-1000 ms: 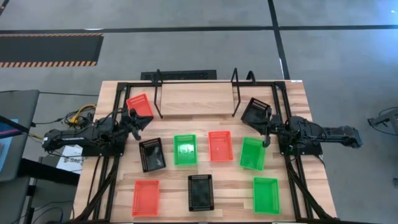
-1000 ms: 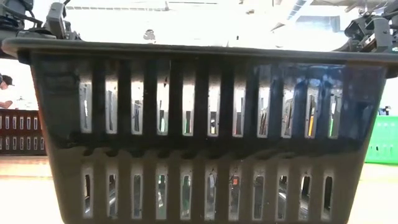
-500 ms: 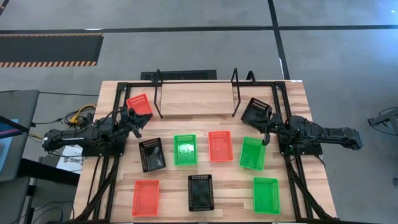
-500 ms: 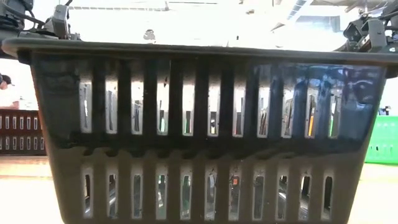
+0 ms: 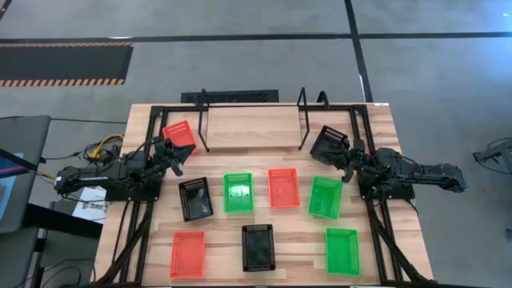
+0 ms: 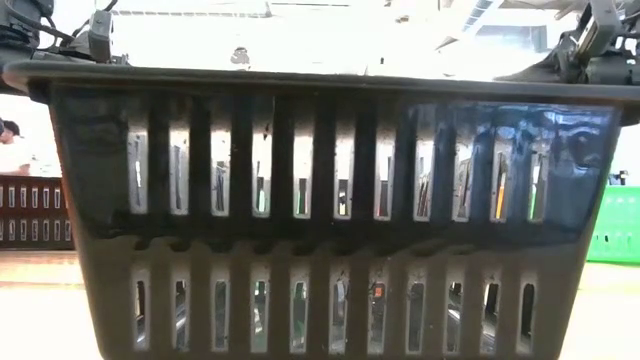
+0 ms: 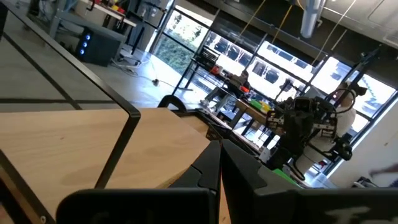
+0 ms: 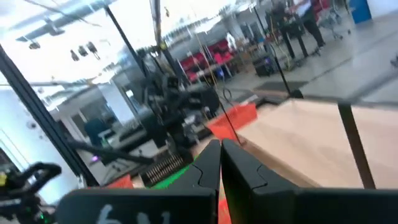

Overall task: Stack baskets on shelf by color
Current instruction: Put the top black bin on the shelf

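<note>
Several baskets lie flat on the table in two rows: black [image 5: 196, 198], green [image 5: 238, 192], red [image 5: 283, 187], green [image 5: 325, 197], red [image 5: 187, 254], black [image 5: 258, 246], green [image 5: 342, 250]. Another red basket [image 5: 180, 134] lies by the left bracket of the shelf [image 5: 252, 126]. Another black basket [image 5: 330, 144] lies by its right bracket. My left gripper [image 5: 174, 157] is shut, just near of the red one. My right gripper [image 5: 346, 166] is shut, just near of the black one. Both wrist views show shut fingers [image 7: 219, 152] [image 8: 221, 149] with nothing between them.
A black tube frame [image 5: 152, 108] borders the table at the far edge and both sides. In the low view the near black basket [image 6: 320, 220] fills the picture, with a green one [image 6: 615, 225] at its right. Bare wood lies between the two rows of baskets.
My right gripper has rolled about its own axis and tipped up a little, staying where it was beside the black basket. No basket has moved.
</note>
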You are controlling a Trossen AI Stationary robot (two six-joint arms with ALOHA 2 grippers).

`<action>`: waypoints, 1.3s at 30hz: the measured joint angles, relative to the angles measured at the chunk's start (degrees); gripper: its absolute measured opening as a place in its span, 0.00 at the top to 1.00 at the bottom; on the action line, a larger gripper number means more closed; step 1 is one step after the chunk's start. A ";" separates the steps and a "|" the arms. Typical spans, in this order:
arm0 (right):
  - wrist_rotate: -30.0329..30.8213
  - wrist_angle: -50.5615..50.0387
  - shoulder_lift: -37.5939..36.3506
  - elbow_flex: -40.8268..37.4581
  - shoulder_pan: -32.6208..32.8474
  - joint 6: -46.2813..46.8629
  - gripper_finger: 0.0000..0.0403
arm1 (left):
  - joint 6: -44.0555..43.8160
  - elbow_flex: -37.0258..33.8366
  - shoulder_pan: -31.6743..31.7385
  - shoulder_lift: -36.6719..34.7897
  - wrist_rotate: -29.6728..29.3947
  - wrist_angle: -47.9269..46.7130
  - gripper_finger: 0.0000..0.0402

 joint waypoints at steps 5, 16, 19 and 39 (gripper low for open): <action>3.69 2.09 0.00 0.00 0.00 -0.86 0.91 | -0.02 0.00 0.00 -0.02 0.00 -0.02 1.00; 4.31 6.78 0.02 0.00 -0.92 3.42 0.91 | -0.04 0.00 0.00 -0.01 0.02 -0.02 1.00; 4.25 12.61 -0.02 0.41 -1.96 1.92 0.91 | -0.07 0.00 0.00 0.00 0.03 -0.02 1.00; 21.95 -45.27 25.41 40.36 -7.74 6.33 0.65 | -0.15 0.00 -0.02 -0.02 0.11 0.04 1.00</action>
